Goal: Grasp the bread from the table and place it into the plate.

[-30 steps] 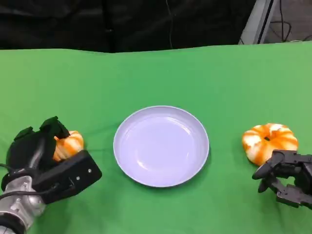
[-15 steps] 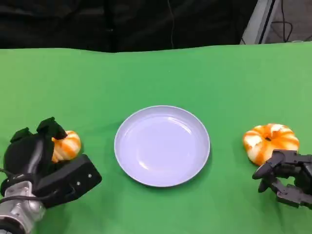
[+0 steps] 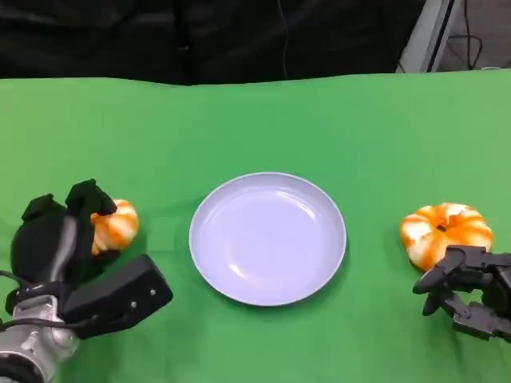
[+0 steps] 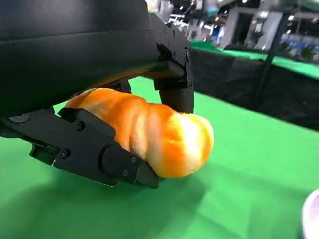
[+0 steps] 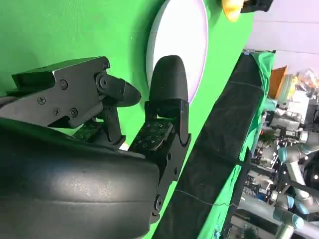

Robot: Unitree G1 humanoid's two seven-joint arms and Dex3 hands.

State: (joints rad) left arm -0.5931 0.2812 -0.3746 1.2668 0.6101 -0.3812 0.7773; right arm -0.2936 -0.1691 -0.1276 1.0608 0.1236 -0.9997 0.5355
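Observation:
My left hand (image 3: 56, 247) grips an orange-and-white bread (image 3: 117, 226) at the table's left, a short way from the plate. In the left wrist view the fingers (image 4: 94, 149) wrap the bread (image 4: 164, 134) from both sides, and it casts a shadow on the cloth below. The white round plate (image 3: 267, 239) sits at the table's middle with nothing in it. A second orange bread (image 3: 443, 231) lies on the right. Just in front of it my right hand (image 3: 471, 291) rests with bent fingers apart, holding nothing. The right wrist view shows that hand (image 5: 144, 114) and the plate (image 5: 187, 35) beyond.
A green cloth (image 3: 255, 120) covers the whole table, with bare cloth behind the plate. A black curtain (image 3: 200, 36) hangs behind the far edge. A metal frame leg (image 3: 427, 32) stands at the back right.
My left hand has risen a little with the bread in its grip. The right hand and the second bread have stayed where they were.

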